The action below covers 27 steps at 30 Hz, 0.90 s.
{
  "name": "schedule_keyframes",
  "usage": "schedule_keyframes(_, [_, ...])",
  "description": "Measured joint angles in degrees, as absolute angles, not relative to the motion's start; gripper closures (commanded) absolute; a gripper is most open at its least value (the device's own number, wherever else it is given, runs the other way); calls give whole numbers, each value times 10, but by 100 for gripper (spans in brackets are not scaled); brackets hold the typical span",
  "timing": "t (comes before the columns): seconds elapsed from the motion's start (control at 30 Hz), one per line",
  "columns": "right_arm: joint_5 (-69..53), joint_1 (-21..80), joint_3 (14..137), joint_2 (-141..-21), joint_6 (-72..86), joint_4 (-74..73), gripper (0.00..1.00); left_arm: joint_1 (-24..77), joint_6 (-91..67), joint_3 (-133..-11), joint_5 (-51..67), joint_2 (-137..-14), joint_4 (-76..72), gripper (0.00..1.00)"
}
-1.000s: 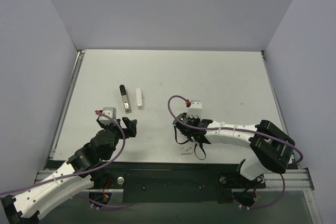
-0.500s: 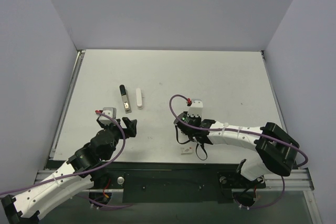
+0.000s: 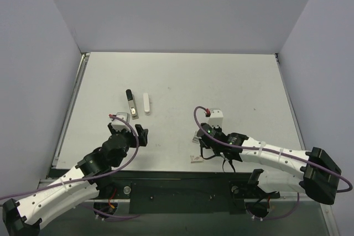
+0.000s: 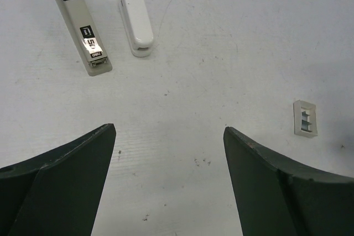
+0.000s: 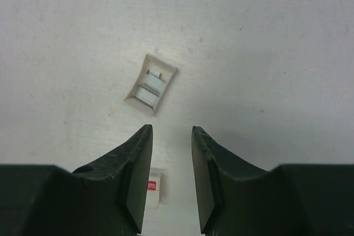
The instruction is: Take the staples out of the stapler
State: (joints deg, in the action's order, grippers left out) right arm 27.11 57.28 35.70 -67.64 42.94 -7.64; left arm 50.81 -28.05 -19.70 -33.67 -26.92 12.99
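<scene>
Noting your left claw (image 4: 168, 130) spread wide, empty, two staplers lying just beyond it, left on the counter (image 3: 232, 81). Your right claw (image 5: 171, 132): slightly parted, gripping nothing; staples (image 5: 147, 96) in a white tray (image 5: 136, 80) ahead.

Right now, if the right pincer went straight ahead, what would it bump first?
Probably the little white tray of staples lying just ahead of the right pincer, though depth is hard to judge.

Pale lilac walls (image 3: 182, 9), white table (image 3: 232, 81)
</scene>
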Motion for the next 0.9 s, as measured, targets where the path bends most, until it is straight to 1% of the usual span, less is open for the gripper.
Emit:
schedule_keyframes(0.27, [216, 640, 288, -587, 439, -140, 69, 508, -281, -197, -322, -296, 130, 10])
schedule_keyframes(0.4, [202, 688, 276, -572, 452, -158, 69, 508, -281, -197, -320, -298, 130, 10])
schedule_keyframes(0.57, [200, 727, 276, -590, 460, -166, 68, 508, -282, -197, -309, -302, 131, 10])
schedule_keyframes(0.77, [201, 743, 276, -649, 458, -167, 61, 508, -283, -197, -300, -307, 136, 10])
schedule_keyframes(0.9, [199, 743, 276, -671, 448, -153, 60, 508, -284, -197, -296, -307, 137, 10])
